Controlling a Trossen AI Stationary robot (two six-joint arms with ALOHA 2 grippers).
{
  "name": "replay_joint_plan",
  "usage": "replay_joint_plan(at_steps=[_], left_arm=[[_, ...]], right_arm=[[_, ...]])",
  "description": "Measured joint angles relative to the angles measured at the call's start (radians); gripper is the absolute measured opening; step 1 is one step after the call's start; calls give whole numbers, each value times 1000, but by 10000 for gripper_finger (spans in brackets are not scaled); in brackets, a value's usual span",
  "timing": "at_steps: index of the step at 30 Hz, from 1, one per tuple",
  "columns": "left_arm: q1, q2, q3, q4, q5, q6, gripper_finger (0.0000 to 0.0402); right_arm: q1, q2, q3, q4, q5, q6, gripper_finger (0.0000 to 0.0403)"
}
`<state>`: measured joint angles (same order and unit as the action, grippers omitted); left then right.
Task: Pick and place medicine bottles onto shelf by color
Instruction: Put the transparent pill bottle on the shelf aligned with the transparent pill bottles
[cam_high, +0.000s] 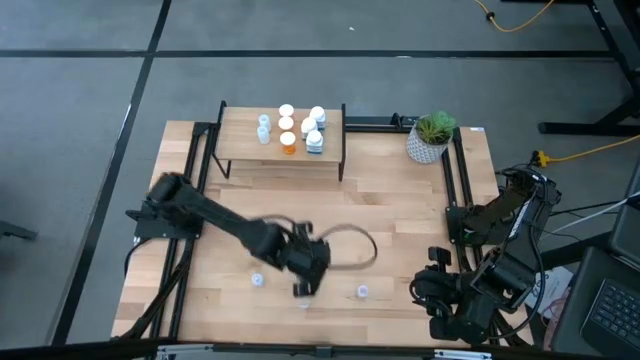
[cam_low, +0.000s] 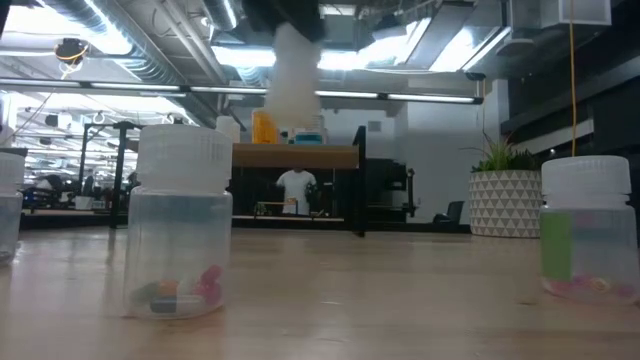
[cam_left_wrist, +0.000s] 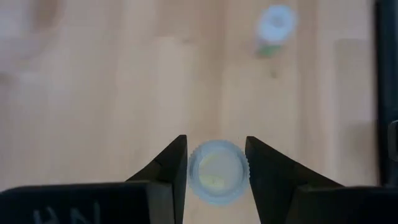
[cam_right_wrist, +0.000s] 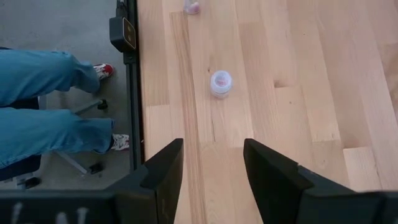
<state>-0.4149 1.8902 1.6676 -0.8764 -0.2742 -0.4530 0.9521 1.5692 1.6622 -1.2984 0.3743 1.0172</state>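
Observation:
My left gripper (cam_high: 303, 288) hangs over the table's near middle, shut on a small pale bottle (cam_left_wrist: 216, 171) with a ribbed cap. In the low view that bottle (cam_low: 293, 70) shows as a blurred shape high above the tabletop. Three pale vials stand upright on the table, two (cam_high: 257, 281) to its left and one (cam_high: 362, 292) to its right. The shelf (cam_high: 235, 135) at the far middle carries several bottles (cam_high: 289, 128), among them orange and white-capped ones. My right gripper (cam_right_wrist: 212, 146) waits open at the near right (cam_high: 432, 288) with nothing between its fingers. My left gripper pinches the bottle's ribbed cap (cam_left_wrist: 190, 171) between its two fingers, one on each side. The fingers (cam_left_wrist: 267, 180) slant down at it from above. The bottle hangs upright below them, lifted clear of the table.
A white pot with a green plant (cam_high: 431, 137) stands at the far right beside the shelf. A black cable (cam_high: 350, 245) loops over the table's middle. A person's legs in jeans (cam_right_wrist: 43, 102) show beyond the table's near edge. Bare wood lies between the loose vials and the shelf.

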Motion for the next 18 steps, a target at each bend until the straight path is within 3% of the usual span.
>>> replay_joint_plan(at_steps=[8,18], left_arm=[[159,-232,0,-206,-24,69,119],[481,-418,0,-359,-64,240,119]], right_arm=[[0,0,0,-3,0,-8,171],[0,0,0,-18,74,-35,171]])
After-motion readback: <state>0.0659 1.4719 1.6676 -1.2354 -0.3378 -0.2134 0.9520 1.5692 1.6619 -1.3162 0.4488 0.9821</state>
